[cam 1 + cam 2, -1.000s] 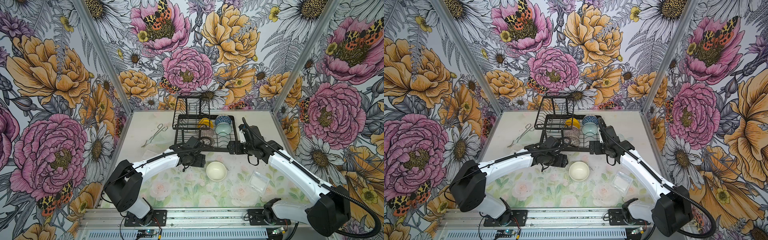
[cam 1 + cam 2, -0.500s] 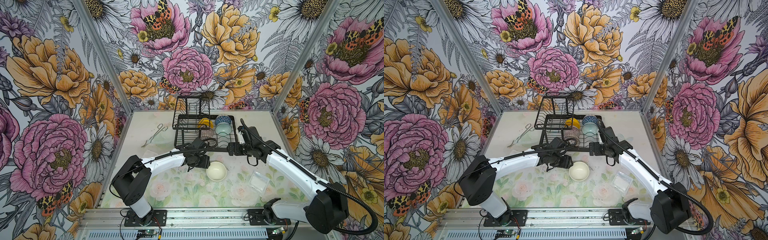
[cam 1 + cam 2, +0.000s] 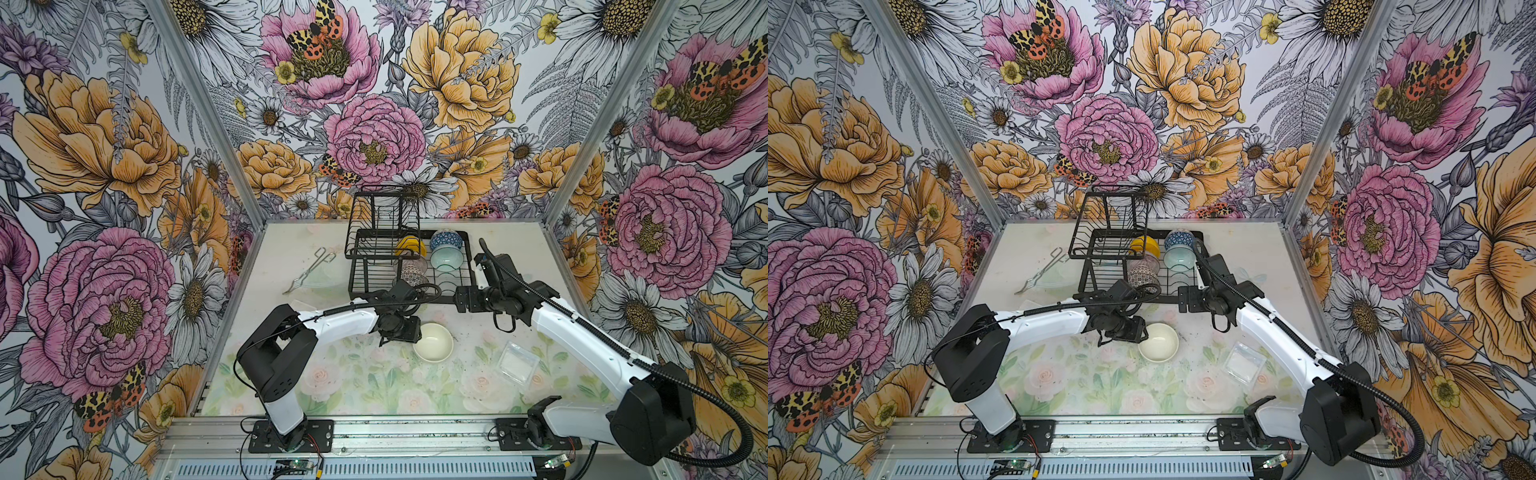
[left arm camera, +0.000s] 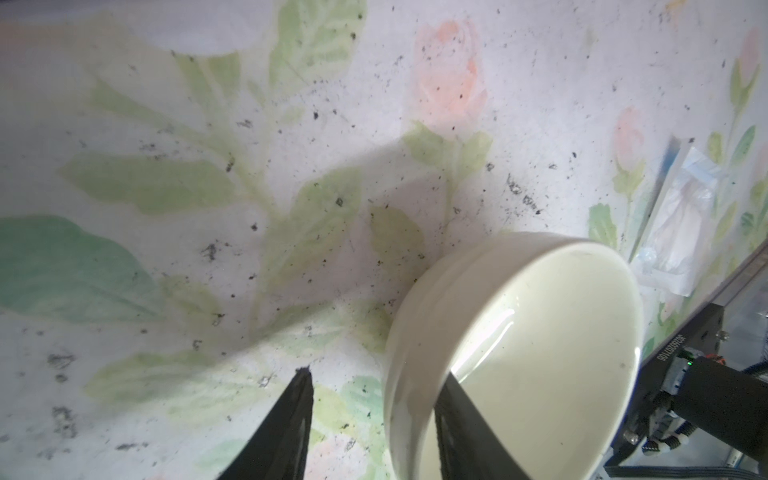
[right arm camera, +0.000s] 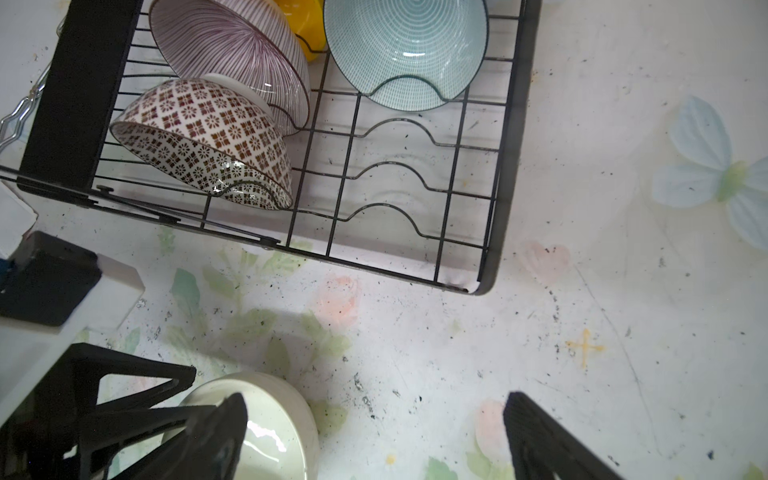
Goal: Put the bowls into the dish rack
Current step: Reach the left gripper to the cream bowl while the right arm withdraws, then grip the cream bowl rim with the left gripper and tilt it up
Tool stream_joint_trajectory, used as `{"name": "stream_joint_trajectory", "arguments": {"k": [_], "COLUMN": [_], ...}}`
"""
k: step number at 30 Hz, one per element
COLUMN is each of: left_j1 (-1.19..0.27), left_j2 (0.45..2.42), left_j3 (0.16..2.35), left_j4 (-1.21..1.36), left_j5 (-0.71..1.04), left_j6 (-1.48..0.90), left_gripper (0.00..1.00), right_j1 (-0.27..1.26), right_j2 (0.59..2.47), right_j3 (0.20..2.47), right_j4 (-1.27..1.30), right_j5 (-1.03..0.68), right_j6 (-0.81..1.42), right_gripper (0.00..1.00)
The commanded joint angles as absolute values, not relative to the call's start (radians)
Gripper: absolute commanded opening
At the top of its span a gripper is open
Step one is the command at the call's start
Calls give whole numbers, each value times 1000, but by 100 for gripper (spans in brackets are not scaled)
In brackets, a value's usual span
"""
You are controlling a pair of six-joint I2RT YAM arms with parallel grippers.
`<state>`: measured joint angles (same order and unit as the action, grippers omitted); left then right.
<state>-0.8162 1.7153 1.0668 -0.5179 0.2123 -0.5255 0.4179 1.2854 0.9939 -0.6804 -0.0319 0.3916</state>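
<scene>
A plain cream bowl [image 3: 433, 341] [image 3: 1158, 341] stands upright on the table in front of the black wire dish rack [image 3: 376, 243]. My left gripper [image 3: 409, 328] [image 4: 378, 374] straddles the left rim of this bowl [image 4: 519, 332]. One finger is inside it and the other is outside, a gap away from the wall. In the rack rest the yellow [image 3: 409, 245], blue-patterned [image 3: 445, 240], teal [image 5: 405, 50], pink-striped [image 5: 228, 50] and brown-and-white patterned [image 5: 199, 137] bowls. Just off the rack's front right corner [image 5: 511, 145] my right gripper [image 3: 463, 300] [image 5: 374, 415] hovers wide open and empty.
Thin metal tongs [image 3: 309, 270] lie left of the rack. A clear square plastic tub [image 3: 517, 361] [image 4: 681, 216] sits on the table to the right of the cream bowl, under my right arm. Flowered walls close in the back and both sides.
My left gripper has slid right to the cream bowl and its jaws have narrowed around the rim. The right arm has barely shifted.
</scene>
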Motion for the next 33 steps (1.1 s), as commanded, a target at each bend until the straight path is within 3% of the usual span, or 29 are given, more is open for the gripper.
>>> {"name": "stream_joint_trajectory", "arguments": {"k": [1,5,33], "left_j1": [-824,-825,-825], "left_j2": [1724,1731,1718], "left_j3": [1098,1098,1094], "left_j4": [-487,-484,-478], "left_j5": [235,237,232], "left_j6": [-520,-520,-522], "left_gripper": [43,35,5], "right_j1": [411,411,397], "right_j2": [1293,1296,1270], "right_j3": [988,986,968], "right_j4": [-676,-676,-676], "right_j5": [-40,-41,-41], "right_j6": [377,374,355], "right_gripper": [98,98,98]}}
